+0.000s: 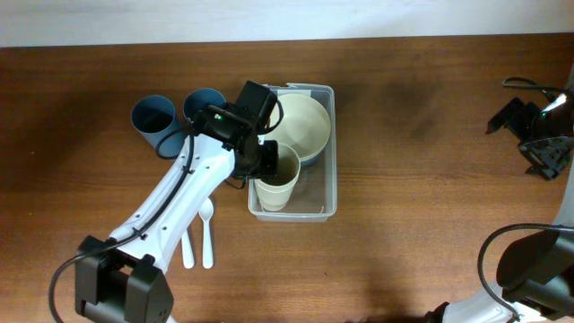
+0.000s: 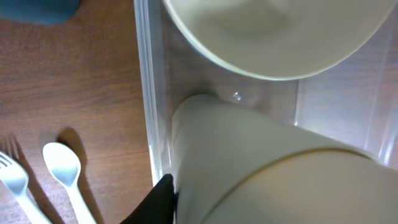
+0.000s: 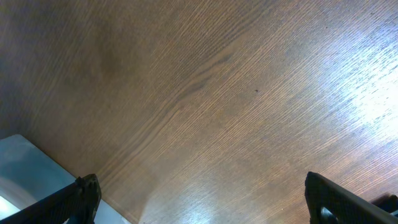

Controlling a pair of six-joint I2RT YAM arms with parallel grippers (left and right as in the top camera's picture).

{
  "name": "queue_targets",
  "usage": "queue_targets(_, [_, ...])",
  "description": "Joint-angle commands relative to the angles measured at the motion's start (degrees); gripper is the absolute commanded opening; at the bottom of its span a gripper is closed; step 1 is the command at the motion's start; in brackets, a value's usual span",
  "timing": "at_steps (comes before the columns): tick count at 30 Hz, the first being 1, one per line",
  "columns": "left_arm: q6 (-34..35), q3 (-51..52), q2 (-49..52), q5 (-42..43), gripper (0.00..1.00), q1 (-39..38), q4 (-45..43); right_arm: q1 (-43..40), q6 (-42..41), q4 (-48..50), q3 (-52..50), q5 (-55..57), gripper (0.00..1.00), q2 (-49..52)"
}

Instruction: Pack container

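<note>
The clear plastic container lies at the table's middle. A cream bowl fills its far half, with a blue rim showing under it. My left gripper is shut on a cream cup, held open end up in the container's near half. In the left wrist view the cup is beside the container wall and below the bowl. Only one black finger shows there. My right gripper is open and empty over bare wood at the far right.
Two blue cups stand left of the container. A white spoon and a white fork lie on the table in front of them, also in the left wrist view.
</note>
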State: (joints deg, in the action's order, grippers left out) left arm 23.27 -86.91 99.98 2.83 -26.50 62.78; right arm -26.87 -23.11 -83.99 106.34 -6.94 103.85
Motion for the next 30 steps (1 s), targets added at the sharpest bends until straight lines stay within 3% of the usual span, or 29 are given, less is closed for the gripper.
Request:
queue_targets(1, [-0.68, -0.68, 0.07, 0.37, 0.24, 0.04, -1.51, -0.20, 0.39, 0.00, 0.79, 0.31, 0.99, -1.27])
queue_targets(15, [-0.66, -0.68, 0.09, -8.31, 0.24, 0.11, -4.96, -0.20, 0.39, 0.00, 0.79, 0.31, 0.99, -1.27])
queue_targets(30, [-0.68, -0.68, 0.09, -8.11, 0.22, 0.02, -7.89, -0.20, 0.39, 0.00, 0.79, 0.31, 0.99, -1.27])
